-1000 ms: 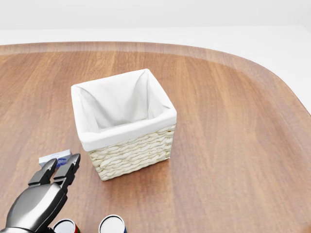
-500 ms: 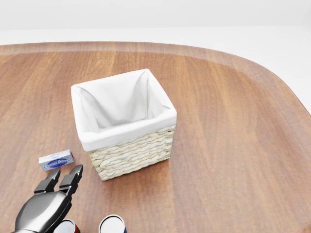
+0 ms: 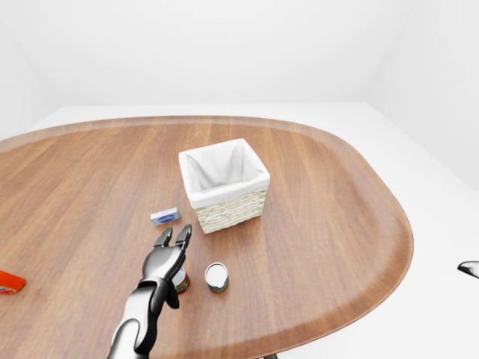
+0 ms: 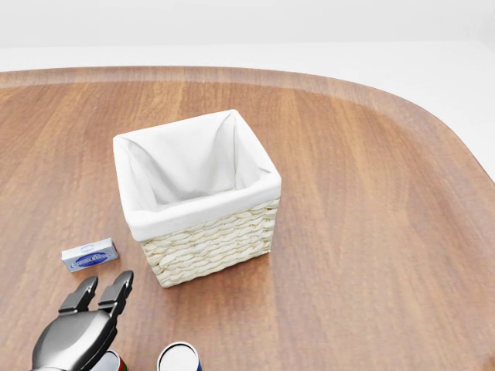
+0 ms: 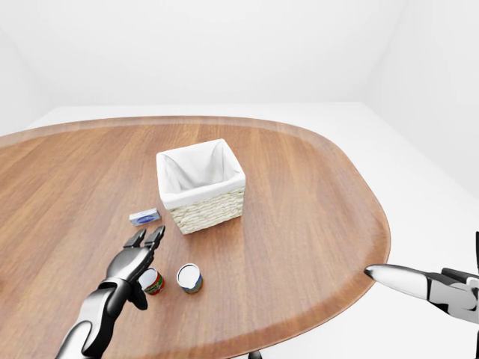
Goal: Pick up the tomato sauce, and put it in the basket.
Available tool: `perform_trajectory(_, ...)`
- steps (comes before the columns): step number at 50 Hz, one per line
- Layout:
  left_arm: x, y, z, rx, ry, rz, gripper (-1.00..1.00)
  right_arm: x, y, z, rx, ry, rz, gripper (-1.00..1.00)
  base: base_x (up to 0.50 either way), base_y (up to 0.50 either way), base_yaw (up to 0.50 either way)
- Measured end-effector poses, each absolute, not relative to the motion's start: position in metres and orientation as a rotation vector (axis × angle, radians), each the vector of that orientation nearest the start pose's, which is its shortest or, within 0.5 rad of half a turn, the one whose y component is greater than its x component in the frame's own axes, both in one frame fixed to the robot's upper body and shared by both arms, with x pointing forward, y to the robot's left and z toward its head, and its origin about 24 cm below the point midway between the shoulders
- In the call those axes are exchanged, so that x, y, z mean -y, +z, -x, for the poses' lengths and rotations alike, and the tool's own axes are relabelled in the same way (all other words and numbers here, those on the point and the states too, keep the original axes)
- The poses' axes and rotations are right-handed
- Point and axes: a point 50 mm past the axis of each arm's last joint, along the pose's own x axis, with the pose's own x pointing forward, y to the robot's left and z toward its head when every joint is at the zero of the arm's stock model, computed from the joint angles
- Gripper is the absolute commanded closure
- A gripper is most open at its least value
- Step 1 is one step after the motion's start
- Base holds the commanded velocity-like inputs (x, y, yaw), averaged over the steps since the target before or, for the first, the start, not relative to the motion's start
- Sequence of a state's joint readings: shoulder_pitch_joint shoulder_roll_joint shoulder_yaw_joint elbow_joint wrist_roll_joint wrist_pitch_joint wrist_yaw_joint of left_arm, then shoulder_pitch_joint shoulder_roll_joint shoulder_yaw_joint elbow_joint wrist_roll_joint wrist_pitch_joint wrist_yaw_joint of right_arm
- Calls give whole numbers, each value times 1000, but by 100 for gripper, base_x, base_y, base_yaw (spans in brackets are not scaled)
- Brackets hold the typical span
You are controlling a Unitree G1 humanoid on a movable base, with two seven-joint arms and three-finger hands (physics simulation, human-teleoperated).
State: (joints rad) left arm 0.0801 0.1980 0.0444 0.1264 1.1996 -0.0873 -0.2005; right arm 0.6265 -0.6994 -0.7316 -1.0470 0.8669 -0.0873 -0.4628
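The tomato sauce can (image 5: 153, 282), with its red label, stands on the wooden table (image 3: 337, 202) below the wicker basket (image 3: 224, 183) in the eye views. In the head view only its top rim (image 4: 108, 361) shows at the bottom edge. My left hand (image 3: 174, 236) hovers just over and left of that can, fingers open and pointing towards the basket, holding nothing. My right hand (image 5: 419, 283) is stretched out off the table's right edge, open and empty.
A second can (image 5: 189, 278) with a blue-and-white label stands just right of the red one. A small blue-and-white box (image 4: 90, 254) lies left of the basket. An orange object (image 3: 9, 282) lies at the left edge of the left-eye view.
My left hand has drawn back towards the bottom of the head view, uncovering the small box it overlapped before. Basket and cans have not moved.
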Motion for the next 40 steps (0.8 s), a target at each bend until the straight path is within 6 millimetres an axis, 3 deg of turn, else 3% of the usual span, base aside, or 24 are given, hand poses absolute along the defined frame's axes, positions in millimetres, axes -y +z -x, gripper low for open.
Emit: perform_trajectory(40,-203,-34,-226,-350,-315,-1384,-100,248,251,-106,668,-293,84,-100,0,0,0)
